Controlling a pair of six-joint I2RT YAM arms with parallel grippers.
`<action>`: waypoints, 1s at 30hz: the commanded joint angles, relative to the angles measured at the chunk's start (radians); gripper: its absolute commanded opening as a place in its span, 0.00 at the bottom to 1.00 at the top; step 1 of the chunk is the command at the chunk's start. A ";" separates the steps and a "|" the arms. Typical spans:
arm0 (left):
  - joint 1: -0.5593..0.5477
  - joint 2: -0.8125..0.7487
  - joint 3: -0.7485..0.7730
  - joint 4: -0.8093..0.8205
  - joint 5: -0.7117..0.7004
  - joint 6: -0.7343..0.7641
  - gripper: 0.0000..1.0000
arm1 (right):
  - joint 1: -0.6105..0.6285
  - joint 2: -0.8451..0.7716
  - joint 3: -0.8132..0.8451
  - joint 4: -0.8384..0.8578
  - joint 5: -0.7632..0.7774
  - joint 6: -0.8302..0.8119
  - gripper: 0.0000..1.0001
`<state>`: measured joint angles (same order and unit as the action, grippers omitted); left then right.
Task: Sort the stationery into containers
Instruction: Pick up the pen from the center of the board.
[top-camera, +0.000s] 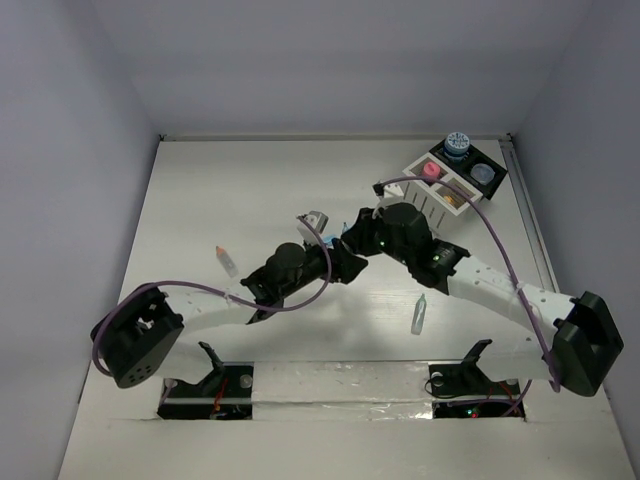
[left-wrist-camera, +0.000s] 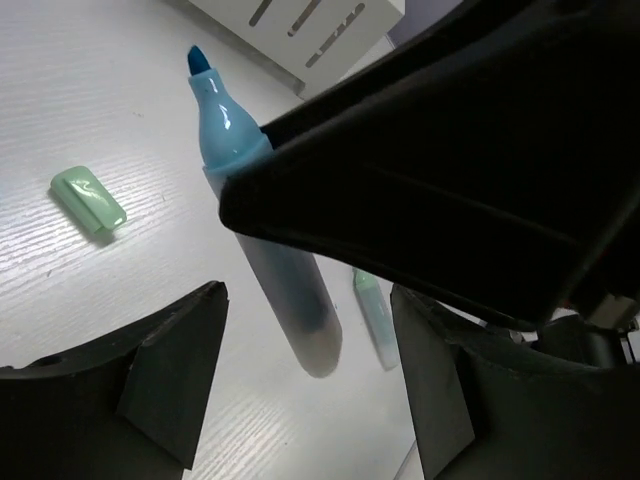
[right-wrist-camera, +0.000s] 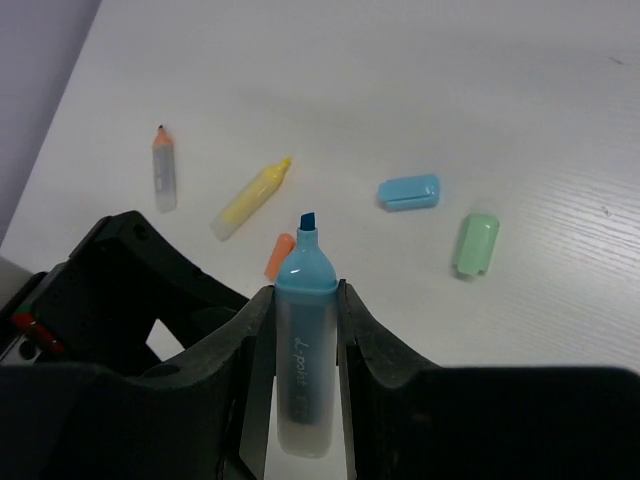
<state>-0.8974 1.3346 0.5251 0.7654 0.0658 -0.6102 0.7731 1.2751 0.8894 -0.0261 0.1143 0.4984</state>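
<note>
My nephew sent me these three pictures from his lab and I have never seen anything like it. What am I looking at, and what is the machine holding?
These are two robot arms bolted at the near edge of a white table. One picture looks down from above; the other two come from small cameras on each arm's wrist.

The right end effector is shut on a blue highlighter with its cap off. The left end effector sits just beneath it, its fingers apart on either side of the highlighter's body and not touching it.

Loose on the table lie a yellow highlighter, a blue cap, a green cap and an orange-tipped marker. At the far right stands a white slatted box joined to a black tray holding small pots.
</note>
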 joint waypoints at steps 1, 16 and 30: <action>-0.003 0.024 0.038 0.094 -0.023 -0.016 0.63 | 0.014 -0.051 -0.026 0.097 -0.019 0.020 0.14; -0.003 0.012 0.038 0.078 -0.093 0.020 0.00 | 0.014 -0.108 -0.076 0.103 -0.028 0.028 0.14; -0.003 -0.238 -0.105 -0.080 -0.195 0.132 0.00 | 0.014 -0.180 -0.037 -0.014 0.041 -0.021 0.76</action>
<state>-0.9066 1.1549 0.4599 0.7021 -0.0734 -0.5190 0.7822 1.1152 0.8211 -0.0219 0.1135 0.5079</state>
